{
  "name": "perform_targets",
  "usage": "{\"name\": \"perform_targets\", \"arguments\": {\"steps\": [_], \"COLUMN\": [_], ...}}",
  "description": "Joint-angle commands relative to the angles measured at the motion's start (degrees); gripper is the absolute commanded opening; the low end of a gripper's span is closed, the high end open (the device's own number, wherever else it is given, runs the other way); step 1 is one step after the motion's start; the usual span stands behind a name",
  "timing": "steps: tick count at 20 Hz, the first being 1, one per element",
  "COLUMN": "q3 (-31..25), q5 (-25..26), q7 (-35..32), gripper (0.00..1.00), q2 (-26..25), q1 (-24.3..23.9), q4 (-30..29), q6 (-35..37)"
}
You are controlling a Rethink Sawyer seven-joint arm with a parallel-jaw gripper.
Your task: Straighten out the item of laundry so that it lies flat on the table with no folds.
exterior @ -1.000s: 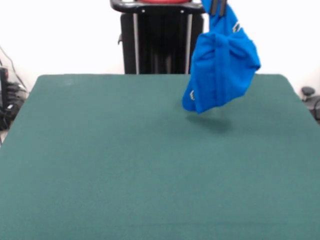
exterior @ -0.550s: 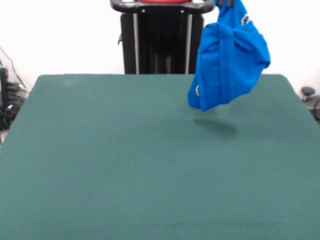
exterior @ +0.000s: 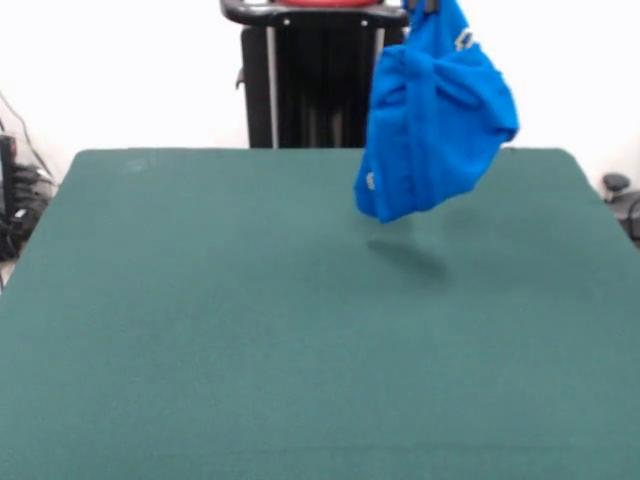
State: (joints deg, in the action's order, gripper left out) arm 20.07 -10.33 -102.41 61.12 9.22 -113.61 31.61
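Change since 0.5 s ago: the T-shirt (exterior: 435,120) under my jaws has swung toward the left of the front view; its lowest corner now hangs further left, and its shadow (exterior: 405,255) on the felt has slid left with it.
Change since 1 s ago: the bundle sits about where it was then, so the cloth has swung out and come back.
My gripper (exterior: 428,5): only dark tips show at the top edge of the front view; I cannot tell how far apart my jaws stand. The top of the shirt runs up to them and the whole garment hangs from there.
Where the shirt is: straight below my jaws, in the air, clear of the table (exterior: 250,330), over its far right part.
Shirt shape: a bunched, roughly heart-shaped bundle, narrow at the top, broad in the middle, ending in 1 pointed lower corner.
Shirt folds: 1 deep vertical crease down the middle, with sleeves or sides wrapped inward.
Shirt material: soft bright blue knit, matte; 2 small white scraps of print peek out, near the top and near the lower left edge.
Table surface: dark green felt-like cloth, flat, with rounded far corners.
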Motion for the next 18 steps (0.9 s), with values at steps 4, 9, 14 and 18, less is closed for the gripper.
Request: {"name": "perform_targets", "arguments": {"steps": [4, 9, 14, 18], "q3": [-4.86, -6.49, -8.82, -11.47], "q5": [3.19, 5.22, 6.92, 8.27], "q7": [-3.53, -0.72, 0.6, 0.27], "gripper": [0.0, 0.0, 0.0, 0.0], "q2": [-4.08, -4.11, -4.64, -5.61], "q1": [-6.92, -10.7, -14.55, -17.36], "q4": [2.51, 4.1, 3.33, 1.77], "q6": [-3.09, -3.21, -7.14, -11.43]}}
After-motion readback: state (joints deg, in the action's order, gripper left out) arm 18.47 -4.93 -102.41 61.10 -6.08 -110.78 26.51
